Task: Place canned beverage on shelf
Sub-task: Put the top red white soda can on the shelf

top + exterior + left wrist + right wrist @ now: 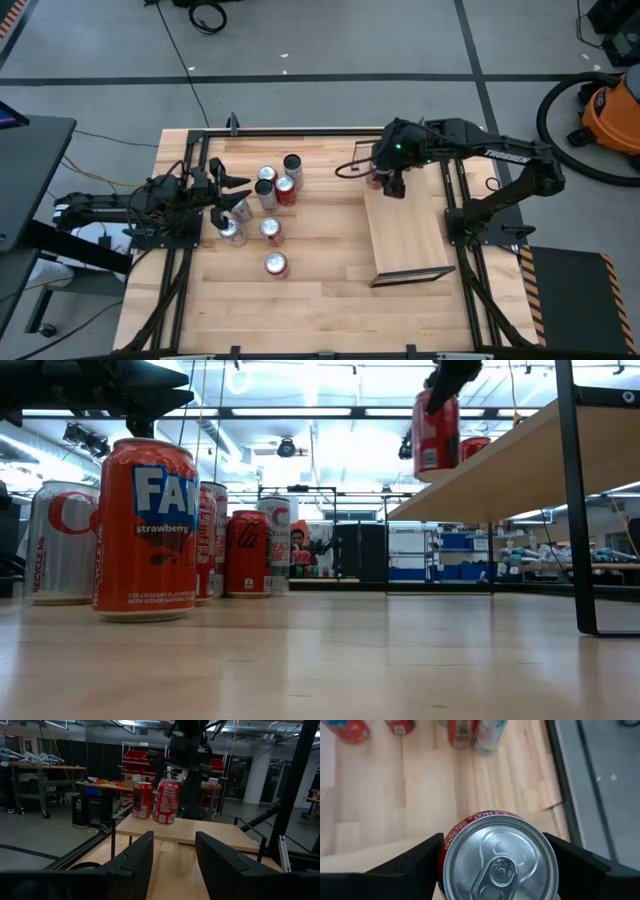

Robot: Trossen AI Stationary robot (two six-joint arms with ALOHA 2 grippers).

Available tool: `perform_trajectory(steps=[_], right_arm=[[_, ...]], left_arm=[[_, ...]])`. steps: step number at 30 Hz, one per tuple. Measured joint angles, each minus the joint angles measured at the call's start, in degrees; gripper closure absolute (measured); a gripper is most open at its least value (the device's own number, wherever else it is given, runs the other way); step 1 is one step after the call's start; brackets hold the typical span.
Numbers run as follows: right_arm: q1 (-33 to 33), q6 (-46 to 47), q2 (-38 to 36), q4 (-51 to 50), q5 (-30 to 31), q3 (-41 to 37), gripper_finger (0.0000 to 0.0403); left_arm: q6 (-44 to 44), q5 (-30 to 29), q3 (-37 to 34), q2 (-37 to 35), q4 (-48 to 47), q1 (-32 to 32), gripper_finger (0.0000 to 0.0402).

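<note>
Gripping red can [497, 857] at mid-wall, right gripper [390, 180] clamped on both sides, holds it over far end of shelf [408, 235], beside second can [142, 800] there. Can likely rigid but dentable, smooth, slippery; side hold near middle suits. Left gripper [172, 865] spread apart, waits near can cluster [268, 210].

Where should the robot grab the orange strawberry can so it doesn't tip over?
Probably around the middle of its round side, coming straight down from above. The strawberry can stands upright on the table, so its curved wall gives two opposite faces for the fingers. Other cans stand behind it, but the space above it is free. The left gripper, open, is nearest.
</note>
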Motion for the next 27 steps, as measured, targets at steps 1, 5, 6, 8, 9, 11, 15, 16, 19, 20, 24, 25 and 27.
perform_trajectory(steps=[1, 5, 6, 8, 9, 11, 15, 16, 19, 20, 24, 25, 27], right_arm=[[-0.02, 0.47, -0.12, -0.83, -0.05, 0.00, 0.0084], [0.52, 2.20, -1.43, -3.01, 0.06, -0.02, 0.0084], [0.74, 2.47, -2.08, -3.20, 0.34, -0.14, 0.0084], [1.21, 2.98, -3.93, -2.89, 0.86, -1.56, 0.0084], [1.34, 3.39, -5.05, -2.85, 1.06, -2.54, 0.0084], [1.34, 3.84, -7.60, -2.69, 1.27, -5.04, 0.0084], [1.07, 3.55, -12.82, -1.46, 1.47, -9.82, 0.0084], [0.73, 3.14, -14.01, -1.22, 1.46, -10.77, 0.0084], [-0.67, 1.55, -17.26, 0.08, 1.24, -12.95, 0.0084], [-1.17, 0.99, -18.05, 0.53, 0.82, -13.44, 0.0084], [-3.36, -0.61, -19.62, 0.00, -1.99, -14.84, 0.0084], [-3.99, -0.86, -19.74, 0.08, -2.86, -15.11, 0.0084], [-5.16, -1.22, -19.82, 0.22, -4.02, -15.84, 0.0084]], left_arm=[[0.00, 0.00, 0.01, 0.00, -0.01, 0.00, 0.0246], [0.00, 0.00, 0.00, -0.02, -0.38, 0.00, 0.0246], [0.00, -0.02, 0.00, 0.00, -0.48, 0.02, 0.0246], [0.00, 0.00, 0.00, 0.00, -0.48, 0.01, 0.0246], [-0.02, 0.00, 0.00, -0.02, -0.46, 0.00, 0.0246], [-0.21, -0.01, 0.00, -0.01, -0.44, 0.00, 0.0246], [-0.35, -0.03, 0.00, 0.00, -0.32, 0.02, 0.0246], [-0.37, -0.15, 0.00, 0.00, -0.28, 0.00, 0.0246], [-0.35, -1.01, 0.00, -0.02, 0.09, 0.02, 0.0246], [-0.18, -1.30, 0.00, 0.00, 0.11, 0.02, 0.0246], [0.38, -2.14, 0.00, -0.02, 0.09, 0.01, 0.0246], [0.43, -2.14, 0.00, -0.01, 0.10, 0.01, 0.0246], [0.50, -2.14, 0.00, 0.00, 0.09, 0.00, 0.0246]])
